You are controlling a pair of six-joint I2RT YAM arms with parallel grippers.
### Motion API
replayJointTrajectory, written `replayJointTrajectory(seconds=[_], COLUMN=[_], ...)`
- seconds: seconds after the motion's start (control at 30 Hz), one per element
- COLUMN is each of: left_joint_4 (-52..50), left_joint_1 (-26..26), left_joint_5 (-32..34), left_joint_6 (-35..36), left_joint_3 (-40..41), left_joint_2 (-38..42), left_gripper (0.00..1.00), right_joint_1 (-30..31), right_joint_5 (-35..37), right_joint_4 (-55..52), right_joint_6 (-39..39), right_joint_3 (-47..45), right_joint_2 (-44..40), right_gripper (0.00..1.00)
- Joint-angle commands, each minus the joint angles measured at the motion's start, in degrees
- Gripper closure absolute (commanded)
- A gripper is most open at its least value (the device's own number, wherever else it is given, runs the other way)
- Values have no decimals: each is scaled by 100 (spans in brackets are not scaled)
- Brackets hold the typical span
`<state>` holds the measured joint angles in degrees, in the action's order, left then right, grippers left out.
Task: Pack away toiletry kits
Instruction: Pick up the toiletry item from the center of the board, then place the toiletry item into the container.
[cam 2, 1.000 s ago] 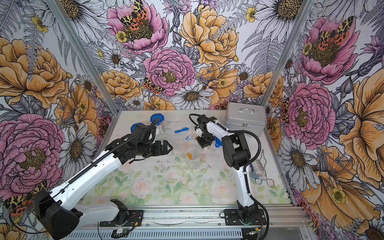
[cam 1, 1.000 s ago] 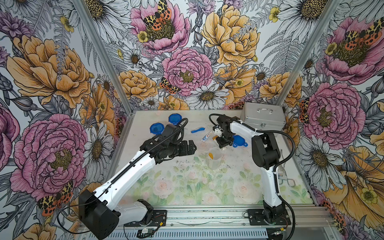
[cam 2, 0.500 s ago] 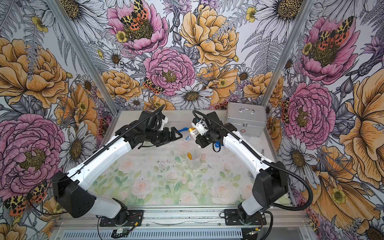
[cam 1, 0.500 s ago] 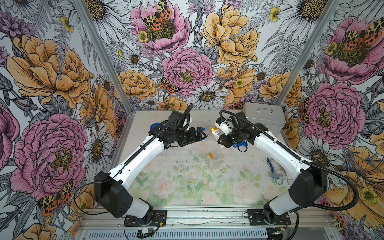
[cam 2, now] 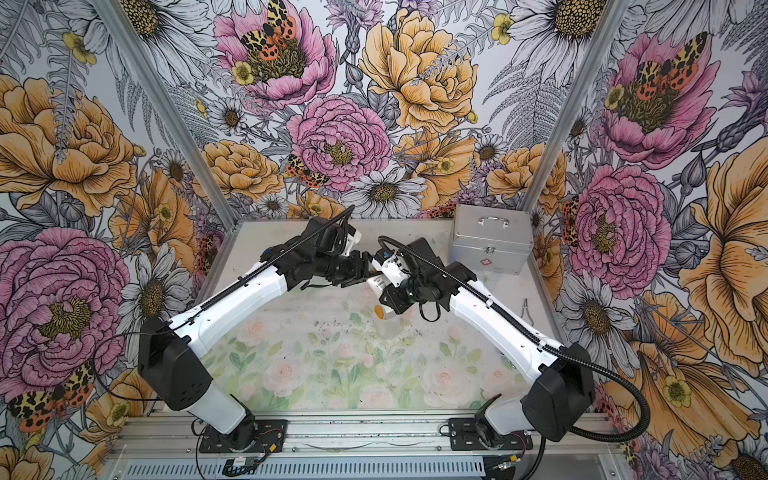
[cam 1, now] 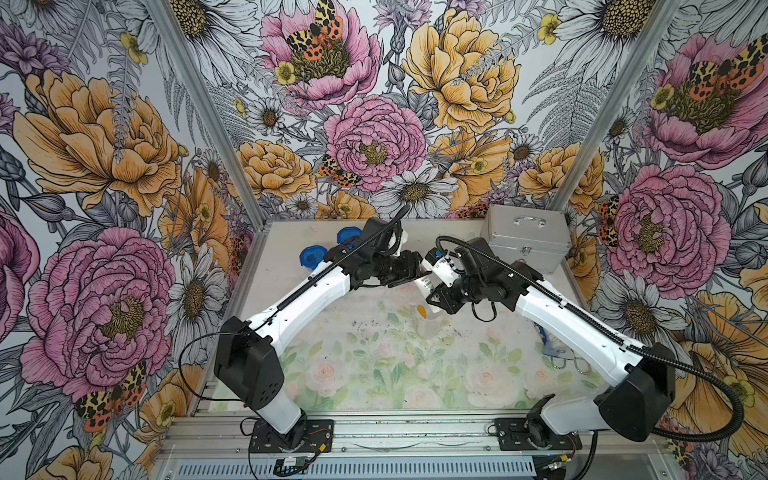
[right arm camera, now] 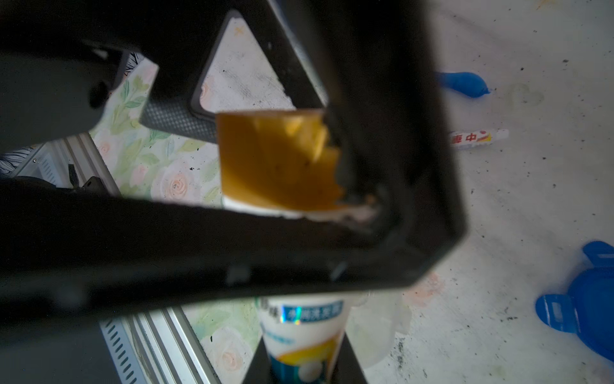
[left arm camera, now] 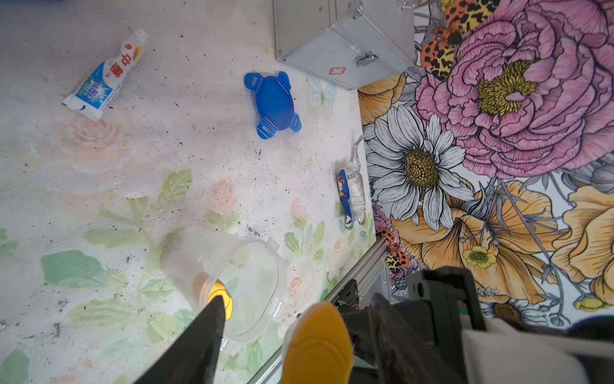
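Bottle (right arm camera: pixel 299 312), white with a gold cap (left arm camera: pixel 315 345), is raised off the table (left arm camera: pixel 199 159) near the clear cup (left arm camera: pixel 252 266). The right gripper (right arm camera: pixel 304 352) pinches its body. The left gripper (left arm camera: pixel 299 319) straddles the cap; whether it grips cannot be told. 1 more gold cap shows inside the cup. A toothpaste tube (left arm camera: pixel 106 74), blue lid (left arm camera: pixel 273 101) and silver case (left arm camera: pixel 339 43) lie well apart.
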<state>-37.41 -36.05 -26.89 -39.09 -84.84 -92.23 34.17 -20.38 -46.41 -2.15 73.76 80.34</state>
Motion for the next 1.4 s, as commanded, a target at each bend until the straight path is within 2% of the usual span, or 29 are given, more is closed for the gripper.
replayJointTrajectory(seconds=[0.0, 0.07, 0.17, 0.23, 0.37, 0.43, 0.47, 0.53, 0.63, 0.83, 1.0, 1.17, 1.37], left_joint_4=[237, 262, 278, 278, 264, 215, 154, 124, 120, 126, 108, 102, 102], left_joint_1=[-73, -85, -80, -69, -92, -206, -328, -566, -852, -1143, -1291, -1444, -1695], left_joint_5=[-200, -220, -226, -222, 10, 270, 537, 1018, 1660, 2428, 2892, 2965, 3291], left_joint_6=[-30, -56, -72, -64, 81, 330, 501, 745, 919, 1276, 1511, 1662, 1822], left_joint_3=[102, 151, 195, 228, 275, 191, 117, -12, -170, -327, -332, -323, -195], left_joint_2=[51, 89, 156, 200, 324, 320, 295, 220, 105, -36, -49, -196, -288], left_gripper=[48, 61, 74, 81, 89, 90, 91, 94, 100, 100, 100, 100, 100], right_joint_1=[29, 34, 28, 28, -29, -155, -277, -567, -1087, -1609, -1662, -1673, -1675], right_joint_5=[-10, 23, 49, 54, 202, 181, 118, 12, -11, 373, 523, 636, 728], right_joint_4=[352, 354, 408, 426, 431, 469, 512, 585, 572, 559, 571, 554, 563], right_joint_6=[-120, -109, -93, -136, -360, -482, -565, -688, -840, -1268, -1595, -1715, -1867], right_joint_3=[7, 16, 13, 12, -216, -414, -547, -790, -1051, -1306, -1320, -1309, -1246], right_joint_2=[-209, -188, -175, -174, -323, -488, -610, -888, -1285, -1601, -1532, -1486, -1429], right_gripper=[94, 94, 93, 88, 51, 36, 29, 24, 21, 20, 20, 20, 11])
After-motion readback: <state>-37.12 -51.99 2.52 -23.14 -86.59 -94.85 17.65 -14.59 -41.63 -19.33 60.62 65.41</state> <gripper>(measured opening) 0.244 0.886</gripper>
